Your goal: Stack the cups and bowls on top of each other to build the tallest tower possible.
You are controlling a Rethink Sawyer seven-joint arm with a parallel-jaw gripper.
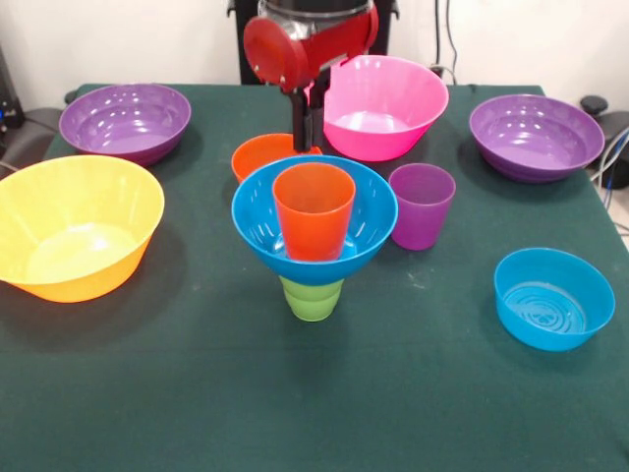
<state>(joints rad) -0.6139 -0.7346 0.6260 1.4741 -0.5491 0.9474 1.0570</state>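
Observation:
A green cup stands on the table near the middle. A medium blue bowl sits on top of it, and an orange cup stands upright inside that bowl. A small orange bowl rests on the table just behind this stack, partly hidden by the blue bowl. My gripper comes down from the red arm at the small orange bowl's right rim; I cannot tell whether it touches or holds it. A purple cup stands on the table to the right of the stack.
A large yellow-orange bowl sits at the left. A wide purple bowl is at the far left, another at the far right. A large pink bowl is behind the arm. A small shallow blue bowl sits near right.

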